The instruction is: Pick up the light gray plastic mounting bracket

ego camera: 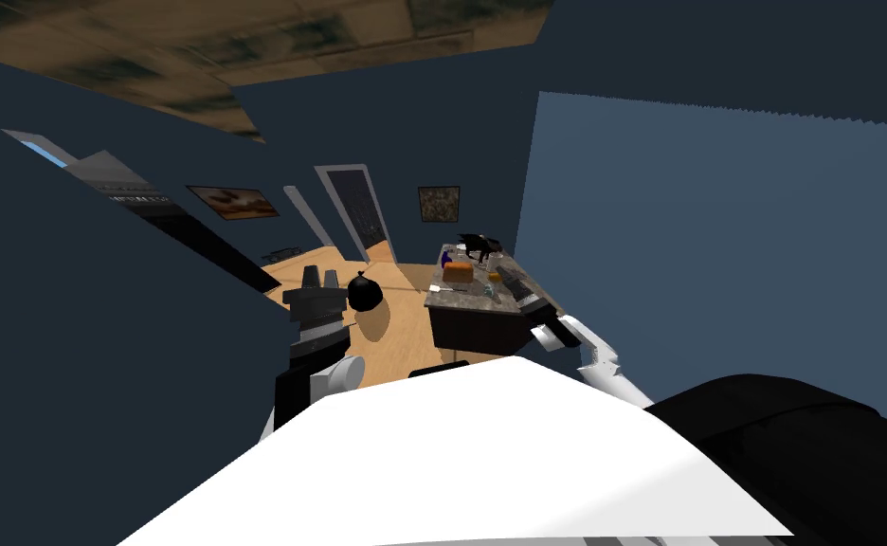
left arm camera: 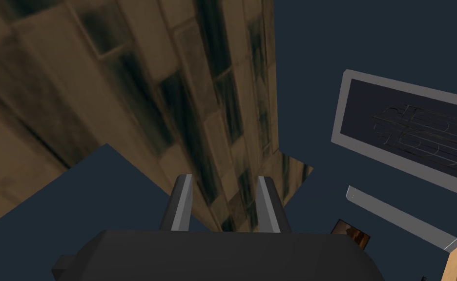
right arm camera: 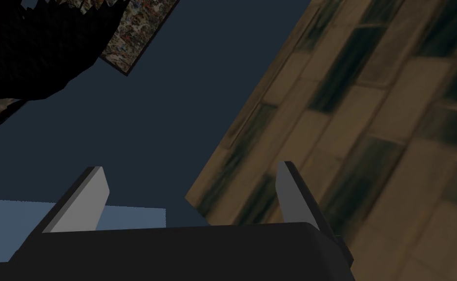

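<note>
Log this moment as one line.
stage: pre-grasp | table ahead, cluttered | right gripper open, empty | left gripper raised

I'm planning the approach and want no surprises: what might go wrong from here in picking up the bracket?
The table is crowded: an orange block and a black object could be knocked, and the bracket is too small to pick out. The right hand faces the ceiling, so it likely must swing down near that clutter.

Cluttered table (ego camera: 461,297), open floor (ego camera: 411,327) before it (black bag (ego camera: 366,293) off left).
</note>
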### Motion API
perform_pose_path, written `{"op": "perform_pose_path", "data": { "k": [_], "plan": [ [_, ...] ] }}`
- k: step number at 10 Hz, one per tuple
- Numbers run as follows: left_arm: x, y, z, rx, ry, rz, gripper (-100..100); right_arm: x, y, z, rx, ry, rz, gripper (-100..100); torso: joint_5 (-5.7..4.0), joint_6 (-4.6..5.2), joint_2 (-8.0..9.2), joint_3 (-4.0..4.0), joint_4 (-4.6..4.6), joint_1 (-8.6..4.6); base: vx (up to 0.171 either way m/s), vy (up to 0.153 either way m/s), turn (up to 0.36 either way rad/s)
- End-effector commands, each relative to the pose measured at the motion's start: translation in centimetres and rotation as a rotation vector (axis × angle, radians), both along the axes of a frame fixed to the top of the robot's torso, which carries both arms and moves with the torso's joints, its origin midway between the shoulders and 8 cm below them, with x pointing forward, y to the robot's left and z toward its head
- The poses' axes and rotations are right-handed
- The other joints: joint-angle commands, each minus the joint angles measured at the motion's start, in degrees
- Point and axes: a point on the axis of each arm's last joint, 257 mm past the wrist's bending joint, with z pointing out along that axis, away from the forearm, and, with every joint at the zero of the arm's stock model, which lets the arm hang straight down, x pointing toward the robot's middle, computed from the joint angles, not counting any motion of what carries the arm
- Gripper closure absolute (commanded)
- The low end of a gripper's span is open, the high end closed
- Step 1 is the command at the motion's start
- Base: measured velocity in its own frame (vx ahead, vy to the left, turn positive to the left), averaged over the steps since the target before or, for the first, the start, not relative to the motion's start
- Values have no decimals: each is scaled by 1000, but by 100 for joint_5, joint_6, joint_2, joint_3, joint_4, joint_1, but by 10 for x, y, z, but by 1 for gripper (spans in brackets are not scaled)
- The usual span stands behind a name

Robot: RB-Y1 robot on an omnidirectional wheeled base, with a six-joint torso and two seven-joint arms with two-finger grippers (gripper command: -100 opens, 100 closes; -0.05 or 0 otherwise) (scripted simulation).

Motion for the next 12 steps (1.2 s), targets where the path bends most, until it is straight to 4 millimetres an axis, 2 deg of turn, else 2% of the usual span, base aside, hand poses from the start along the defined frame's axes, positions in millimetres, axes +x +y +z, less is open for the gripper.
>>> {"op": "perform_pose_path", "data": {
  "k": [1,2,3,4,5,9,10,12],
  "plan": [
    [0,0,0,0,0,0,0,6,-17,-20,-59,64,-32,-100,0,0,0,0,0,0,24,51,210],
    [0,0,0,0,0,0,0,10,-30,-33,-97,105,-55,-100,2,1,-4,-2,-1,8,31,55,181],
    [0,0,0,0,0,0,0,11,-31,-32,-113,108,-50,-100,2,0,-8,-5,-2,11,27,41,29],
    [0,0,0,0,0,0,0,14,-45,-46,-150,152,-76,-100,2,5,-6,-3,-1,8,26,40,89],
    [0,0,0,0,0,0,0,15,-45,-46,-159,152,-72,-100,2,2,-6,-3,-1,7,16,28,54],
    [0,0,0,0,0,0,0,21,-108,-97,-334,326,-168,-100,4,3,-11,-7,-3,16,44,58,115],
    [0,0,0,0,0,0,0,21,-110,-98,-340,331,-170,-100,3,3,-19,-11,-4,15,47,38,21],
    [0,0,0,0,0,0,0,18,-144,-123,-426,417,-220,-100,1,3,-11,-7,-3,7,46,46,61]
  ]
}}
